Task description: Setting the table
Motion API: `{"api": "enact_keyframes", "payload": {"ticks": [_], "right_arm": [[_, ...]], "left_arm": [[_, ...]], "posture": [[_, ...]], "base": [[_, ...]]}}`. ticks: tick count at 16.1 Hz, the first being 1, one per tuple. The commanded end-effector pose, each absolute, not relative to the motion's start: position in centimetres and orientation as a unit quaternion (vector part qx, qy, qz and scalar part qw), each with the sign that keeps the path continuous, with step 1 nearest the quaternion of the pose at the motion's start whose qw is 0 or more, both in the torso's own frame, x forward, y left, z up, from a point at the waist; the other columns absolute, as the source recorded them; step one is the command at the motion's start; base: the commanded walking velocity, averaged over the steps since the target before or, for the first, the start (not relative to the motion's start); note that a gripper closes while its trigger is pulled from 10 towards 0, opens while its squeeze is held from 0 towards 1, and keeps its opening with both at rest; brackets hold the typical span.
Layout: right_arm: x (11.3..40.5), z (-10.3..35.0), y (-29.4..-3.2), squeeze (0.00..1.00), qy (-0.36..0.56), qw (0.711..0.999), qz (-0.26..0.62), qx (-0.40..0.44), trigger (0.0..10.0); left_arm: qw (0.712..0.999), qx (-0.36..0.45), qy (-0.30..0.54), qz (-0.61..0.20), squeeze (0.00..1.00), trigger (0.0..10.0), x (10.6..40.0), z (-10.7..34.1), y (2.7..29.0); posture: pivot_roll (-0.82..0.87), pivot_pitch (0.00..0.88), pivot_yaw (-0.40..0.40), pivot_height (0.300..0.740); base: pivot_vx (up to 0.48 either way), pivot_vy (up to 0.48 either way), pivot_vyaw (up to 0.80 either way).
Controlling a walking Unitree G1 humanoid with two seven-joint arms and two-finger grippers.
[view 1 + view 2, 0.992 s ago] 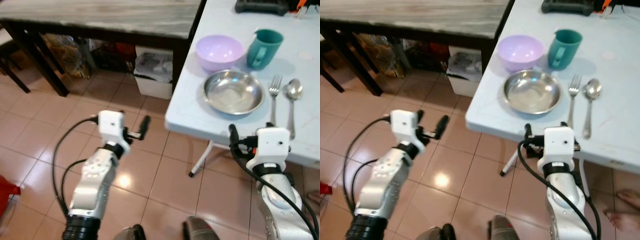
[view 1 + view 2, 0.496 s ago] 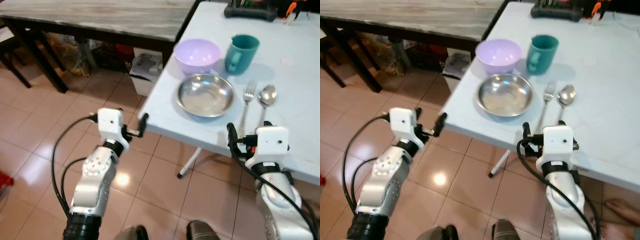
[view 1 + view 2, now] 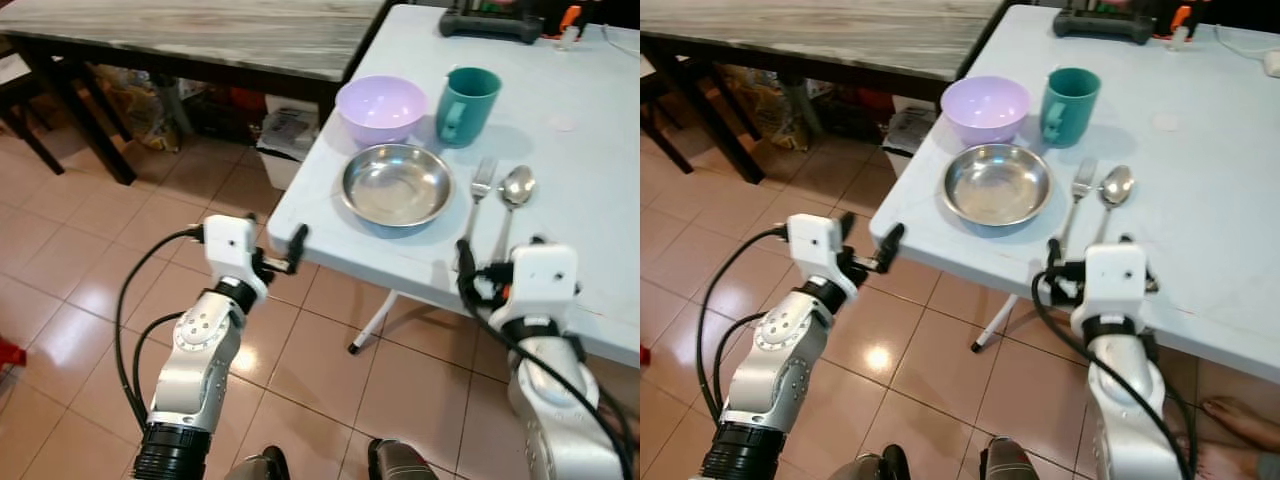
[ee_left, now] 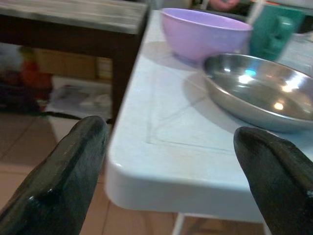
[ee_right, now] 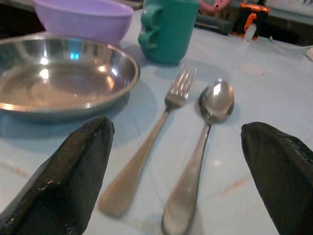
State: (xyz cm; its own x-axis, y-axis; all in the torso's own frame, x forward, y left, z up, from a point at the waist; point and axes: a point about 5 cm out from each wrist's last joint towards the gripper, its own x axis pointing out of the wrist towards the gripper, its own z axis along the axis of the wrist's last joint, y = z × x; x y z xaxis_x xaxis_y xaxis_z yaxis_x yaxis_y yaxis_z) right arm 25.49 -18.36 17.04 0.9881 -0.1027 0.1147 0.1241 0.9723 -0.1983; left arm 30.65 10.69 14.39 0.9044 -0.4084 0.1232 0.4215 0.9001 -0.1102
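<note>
Here, shiny steel plate [image 3: 395, 187]; empty

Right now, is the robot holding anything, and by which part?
Nothing. Both the left gripper and right gripper are open and empty, near the table edge.

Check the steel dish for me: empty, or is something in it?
Empty. The steel dish shows only bare reflective metal across its bottom in the right wrist view, and the head views show the same.
</note>
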Motion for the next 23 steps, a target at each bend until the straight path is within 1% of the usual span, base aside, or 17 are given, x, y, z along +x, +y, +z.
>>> {"api": "enact_keyframes", "payload": {"ticks": [1, 4, 7, 9, 11, 13, 14, 16, 17, 20, 23], "right_arm": [[25.3, 16.8, -18.4, 0.00, -0.030, 0.996, -0.047, -0.075, 10.0], [25.5, 17.0, -18.7, 0.00, -0.028, 0.997, -0.039, -0.055, 10.0], [27.5, 17.9, -18.5, 0.00, -0.031, 0.999, -0.022, -0.033, 10.0], [28.7, 18.7, -18.3, 0.00, -0.038, 0.999, -0.013, -0.023, 10.0], [30.3, 19.3, -18.0, 0.00, -0.027, 1.000, -0.005, -0.003, 10.0], [30.7, 19.5, -17.7, 0.00, -0.027, 1.000, -0.003, 0.001, 10.0], [31.2, 19.8, -17.3, 0.00, -0.034, 0.999, 0.002, -0.002, 10.0], [31.7, 20.2, -17.0, 0.00, -0.041, 0.999, 0.005, 0.024, 10.0], [32.2, 20.6, -17.0, 0.00, -0.041, 0.999, -0.003, 0.015, 10.0], [33.0, 20.8, -16.2, 0.00, -0.018, 0.998, 0.025, 0.050, 10.0], [33.7, 20.7, -15.7, 0.00, -0.004, 0.998, 0.026, 0.063, 10.0]], "left_arm": [[0.969, -0.046, -0.055, -0.238, 0.00, 10.0, 30.4, 14.5, 10.4], [0.965, -0.040, -0.057, -0.252, 0.00, 10.0, 30.4, 14.4, 10.0], [0.955, -0.030, -0.063, -0.290, 0.00, 10.0, 30.3, 14.5, 8.9], [0.947, -0.014, -0.070, -0.312, 0.00, 10.0, 30.1, 14.7, 8.6], [0.943, -0.013, -0.066, -0.327, 0.00, 10.0, 29.8, 14.6, 8.9], [0.938, -0.002, -0.068, -0.340, 0.00, 10.0, 29.6, 14.6, 9.0], [0.934, 0.008, -0.065, -0.351, 0.00, 10.0, 29.3, 14.5, 9.3], [0.930, 0.012, -0.063, -0.362, 0.00, 10.0, 29.0, 14.4, 9.5], [0.927, 0.020, -0.063, -0.369, 0.00, 10.0, 28.8, 14.4, 9.5], [0.928, 0.021, -0.064, -0.368, 0.00, 10.0, 28.8, 14.6, 9.6], [0.928, 0.018, -0.062, -0.367, 0.00, 10.0, 28.6, 14.5, 9.5]], "posture": [[-0.34, 0.217, 0.078, 0.740], [-0.35, 0.220, 0.075, 0.740], [-0.35, 0.236, 0.075, 0.740], [-0.34, 0.246, 0.075, 0.740], [-0.33, 0.266, 0.072, 0.740], [-0.32, 0.272, 0.069, 0.740], [-0.31, 0.290, 0.066, 0.740], [-0.31, 0.300, 0.067, 0.740], [-0.30, 0.310, 0.067, 0.740], [-0.30, 0.322, 0.067, 0.740], [-0.30, 0.324, 0.061, 0.740]], "base": [[0.000, 0.000, 0.00], [0.000, 0.000, 0.00], [0.000, 0.000, 0.00], [0.000, 0.000, 0.00], [0.000, 0.000, 0.00], [0.000, 0.000, 0.00], [0.000, 0.000, 0.00], [0.000, 0.000, 0.00], [0.000, 0.000, 0.00], [0.000, 0.000, 0.00], [0.000, 0.000, 0.00]]}}
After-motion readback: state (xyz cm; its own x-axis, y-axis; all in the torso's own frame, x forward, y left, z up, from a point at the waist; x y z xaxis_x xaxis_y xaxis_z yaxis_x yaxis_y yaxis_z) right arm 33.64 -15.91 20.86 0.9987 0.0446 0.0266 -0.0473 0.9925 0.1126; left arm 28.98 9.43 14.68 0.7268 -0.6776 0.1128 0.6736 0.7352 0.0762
